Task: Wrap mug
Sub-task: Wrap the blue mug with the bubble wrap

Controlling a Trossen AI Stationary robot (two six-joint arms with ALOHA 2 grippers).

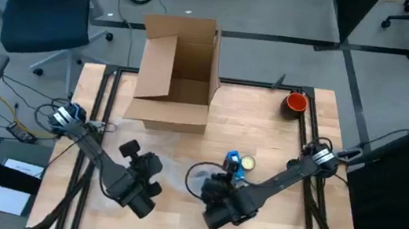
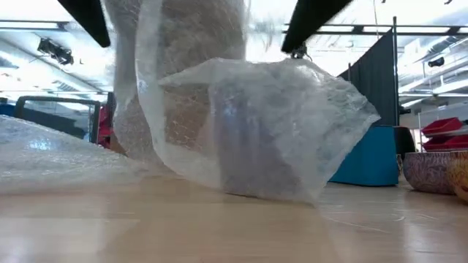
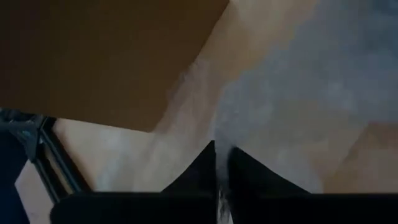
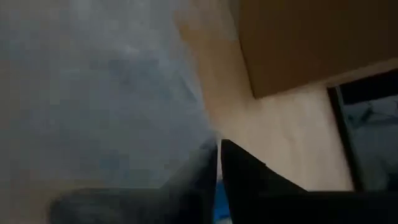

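Note:
A clear bubble wrap sheet [image 2: 256, 124] is held up at the table's near middle. In the high view a blue thing [image 1: 231, 162] shows at the wrap's far edge. My left gripper [image 1: 150, 180] stands at the wrap's left and my right gripper [image 1: 217, 199] at its right, both shut on wrap. Part of the wrap [image 2: 58, 157] lies flat on the table to the left. My left gripper pinches a thin bit of the bubble wrap [image 3: 219, 163] between its two shut fingers. One layer or several, I cannot tell. The wrap [image 2: 157, 66] rises from the table toward the arms, its lower part on the wood. My right gripper pinches the bubble wrap [image 4: 217, 146] between its two shut fingers. The place of contact is small in its wrist view, and edge or fold cannot be told. The wrap beyond the fingers hangs down and rests on the table.
An open cardboard box [image 1: 177, 71] stands at the table's far middle. A red cup [image 1: 295, 103] sits at the far right corner, and a yellow thing [image 1: 247, 164] lies beside the blue one. A bowl [image 2: 431, 172] shows at the low view's right edge.

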